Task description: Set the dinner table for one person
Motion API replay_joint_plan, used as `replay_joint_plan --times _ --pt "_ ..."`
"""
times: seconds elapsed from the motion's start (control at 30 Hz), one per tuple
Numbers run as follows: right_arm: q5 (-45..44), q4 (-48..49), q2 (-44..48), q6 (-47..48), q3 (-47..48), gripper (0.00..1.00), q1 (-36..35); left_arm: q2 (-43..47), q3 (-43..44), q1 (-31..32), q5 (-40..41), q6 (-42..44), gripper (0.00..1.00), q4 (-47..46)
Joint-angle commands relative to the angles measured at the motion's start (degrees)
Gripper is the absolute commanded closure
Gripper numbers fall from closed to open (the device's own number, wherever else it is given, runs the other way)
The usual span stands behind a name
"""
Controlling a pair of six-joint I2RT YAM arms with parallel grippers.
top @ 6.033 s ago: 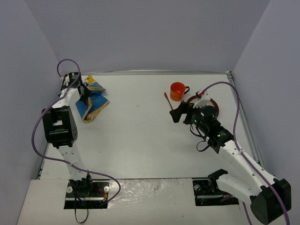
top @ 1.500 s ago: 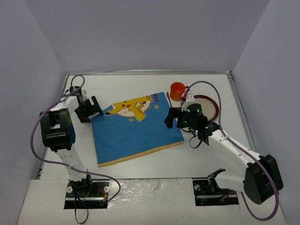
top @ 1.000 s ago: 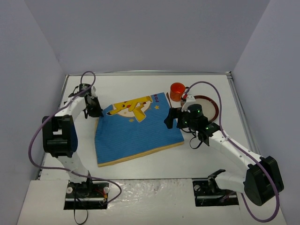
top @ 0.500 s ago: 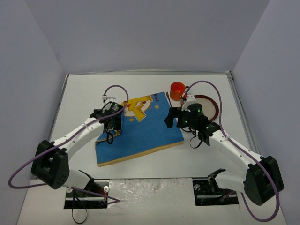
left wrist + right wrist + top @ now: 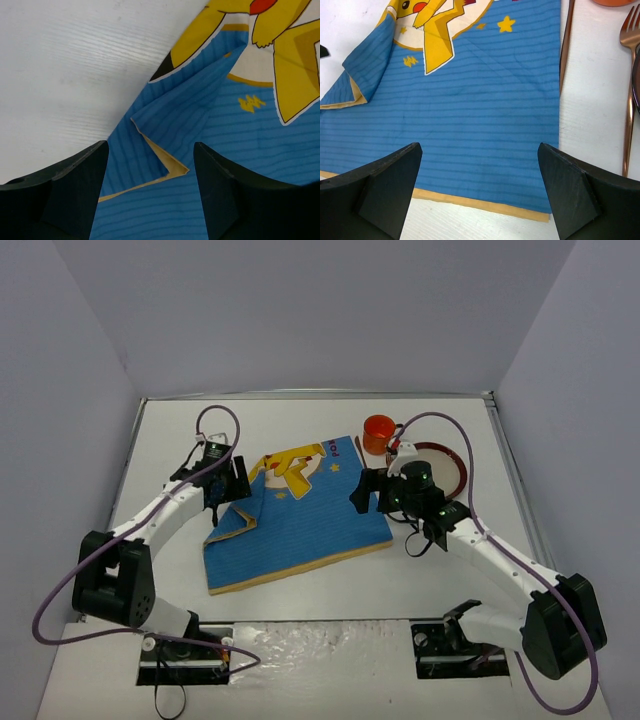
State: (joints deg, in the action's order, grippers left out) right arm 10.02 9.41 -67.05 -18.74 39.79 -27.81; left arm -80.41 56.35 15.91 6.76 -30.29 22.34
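The folded-over corner [image 5: 165,131] of the placemat [image 5: 310,520] lies directly beneath the left claw [image 5: 150,147], jaws parted and empty; the right claw [image 5: 479,147], wide open, hovers farther off.

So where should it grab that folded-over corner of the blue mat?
Probably the flap's loose pointed tip, coming from above: its yellow edging shows there, so the edge looks slightly raised off the mat for the left fingers.

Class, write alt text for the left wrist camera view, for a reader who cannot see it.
A blue placemat with a yellow cartoon figure lies on the white dinner table, one corner folded over to show its blue underside with a yellow edge. The left arm's two dark fingers stand apart at the bottom edge, holding nothing.
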Motion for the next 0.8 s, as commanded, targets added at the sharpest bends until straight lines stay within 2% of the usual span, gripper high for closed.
replay_joint_plan --times 0.0,0.37,0.63,0.77 --pt "0.61 2.46 2.83 0.46 -0.07 0.02 -0.31 -4.34 1.79 -1.53 -8.60 -0.05 0.36 -5.40" --pt "0.35 2.37 3.77 0.55 -0.68 0.02 -0.31 -14.29 7.79 -3.08 -9.49 2.79 0.42 -1.93" --pt "0.22 2.46 3.72 0.72 -0.77 0.02 -0.31 -16.40 8.56 -3.26 -10.14 3.22 0.55 -1.12" --pt "0.17 2.38 3.51 0.72 -0.68 0.02 -0.31 -16.20 8.95 -3.26 -9.79 3.13 0.65 -0.13"
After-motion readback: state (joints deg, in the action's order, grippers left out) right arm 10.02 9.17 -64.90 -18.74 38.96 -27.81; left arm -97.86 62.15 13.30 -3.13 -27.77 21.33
